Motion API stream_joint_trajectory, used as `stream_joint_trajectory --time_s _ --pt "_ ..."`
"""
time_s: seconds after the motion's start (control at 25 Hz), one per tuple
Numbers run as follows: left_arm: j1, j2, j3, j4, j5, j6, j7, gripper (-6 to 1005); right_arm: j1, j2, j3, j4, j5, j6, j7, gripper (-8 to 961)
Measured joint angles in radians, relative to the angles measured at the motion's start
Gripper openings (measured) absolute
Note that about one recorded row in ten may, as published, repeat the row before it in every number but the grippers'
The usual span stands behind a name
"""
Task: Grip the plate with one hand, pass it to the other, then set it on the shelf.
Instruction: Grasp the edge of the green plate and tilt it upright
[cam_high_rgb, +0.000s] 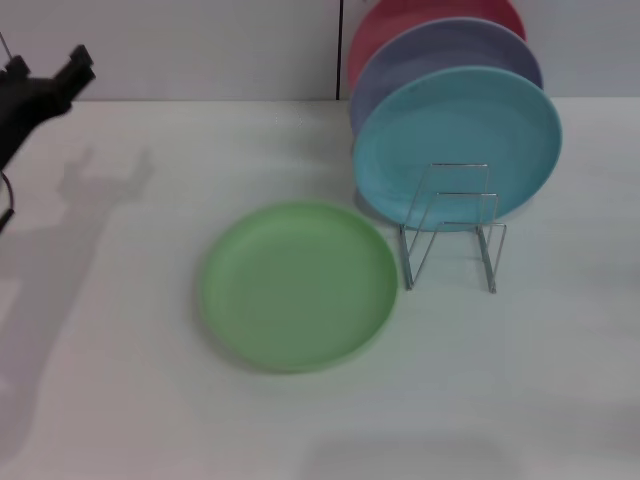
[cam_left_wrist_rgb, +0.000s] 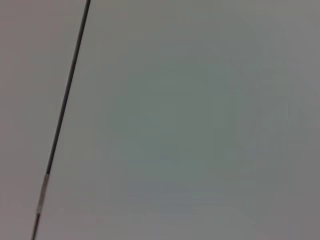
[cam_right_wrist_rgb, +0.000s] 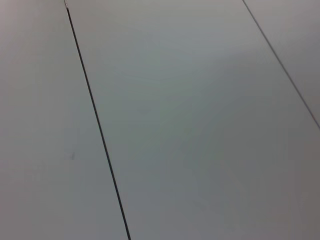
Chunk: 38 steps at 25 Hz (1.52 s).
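Note:
The light green plate (cam_high_rgb: 298, 285) lies flat on the white table (cam_high_rgb: 120, 400), at the middle of the head view. The silver wire shelf (cam_high_rgb: 452, 240) stands just right of it, its front loops bare. My left gripper (cam_high_rgb: 45, 72) is black, raised at the far left edge, well away from the plate, with its two fingers apart and nothing between them. My right gripper is out of view. Both wrist views show only a pale flat surface with thin dark seams.
A turquoise plate (cam_high_rgb: 457, 148) stands upright in the shelf, with a lavender plate (cam_high_rgb: 440, 55) and a red plate (cam_high_rgb: 395, 25) behind it. The left arm's shadow (cam_high_rgb: 95, 190) falls on the table at left.

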<state>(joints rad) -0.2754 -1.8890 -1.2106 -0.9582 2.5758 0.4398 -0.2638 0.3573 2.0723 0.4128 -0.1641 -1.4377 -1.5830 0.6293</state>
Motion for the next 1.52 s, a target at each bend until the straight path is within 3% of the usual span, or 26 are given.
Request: stream_joint_trajectory --time_s 0.08,0.16,0.24,0.28,0.32,0.36,0.44,0.48,0.56,0.6,0.68,0.8,0.88,1.12,1.52 --pt "0.021 -0.007 -0.047 -0.068 0.04 -0.071 0.0 846 0.0 0.0 0.0 0.0 0.0 0.0 0.0 684" --pt "0.073 -0.039 -0.141 -0.271 0.148 -0.311 0.0 846 0.0 0.0 0.0 0.0 0.0 0.0 0.0 684" --pt "0.073 -0.039 -0.141 -0.271 0.148 -0.311 0.0 846 0.0 0.0 0.0 0.0 0.0 0.0 0.0 685" --pt "0.094 -0.051 -0.17 -0.426 0.193 -0.522 0.005 846 0.0 0.0 0.0 0.0 0.0 0.0 0.0 685" --pt "0.094 -0.051 -0.17 -0.426 0.193 -0.522 0.005 845 0.0 0.0 0.0 0.0 0.0 0.0 0.0 685" --pt "0.095 -0.052 -0.179 -0.502 0.194 -0.65 0.021 845 0.0 0.001 0.0 0.0 0.0 0.0 -0.001 685" --pt "0.095 -0.052 -0.179 -0.502 0.194 -0.65 0.021 845 0.001 0.002 0.0 0.0 -0.001 0.0 -0.001 685" --pt "0.096 -0.071 -0.203 -0.619 0.188 -0.851 0.08 845 0.003 0.002 0.0 0.0 -0.002 0.0 0.0 685" --pt "0.097 -0.092 -0.221 -0.671 0.188 -0.936 0.111 845 0.006 0.001 0.0 0.0 -0.003 0.0 0.001 685" --pt "0.097 -0.092 -0.221 -0.671 0.188 -0.936 0.111 845 0.006 0.001 0.0 0.0 -0.003 0.0 0.001 685" --pt "0.101 -0.152 -0.283 -0.777 0.188 -1.136 0.19 845 0.012 -0.001 -0.001 -0.002 -0.004 0.0 0.001 684" --pt "0.094 -0.173 -0.312 -0.834 0.186 -1.281 0.21 844 0.017 -0.002 -0.004 -0.005 -0.005 0.0 0.001 684" --pt "0.077 -0.171 -0.316 -0.859 0.171 -1.375 0.197 844 0.019 -0.002 -0.005 -0.005 -0.004 0.0 0.006 684" --pt "0.051 -0.174 -0.317 -0.848 0.15 -1.472 0.189 845 0.035 -0.003 -0.005 -0.002 -0.002 0.0 0.008 684" --pt "-0.019 -0.177 -0.263 -0.691 0.141 -1.572 0.162 840 0.072 -0.021 0.004 -0.015 0.0 0.025 0.004 685"
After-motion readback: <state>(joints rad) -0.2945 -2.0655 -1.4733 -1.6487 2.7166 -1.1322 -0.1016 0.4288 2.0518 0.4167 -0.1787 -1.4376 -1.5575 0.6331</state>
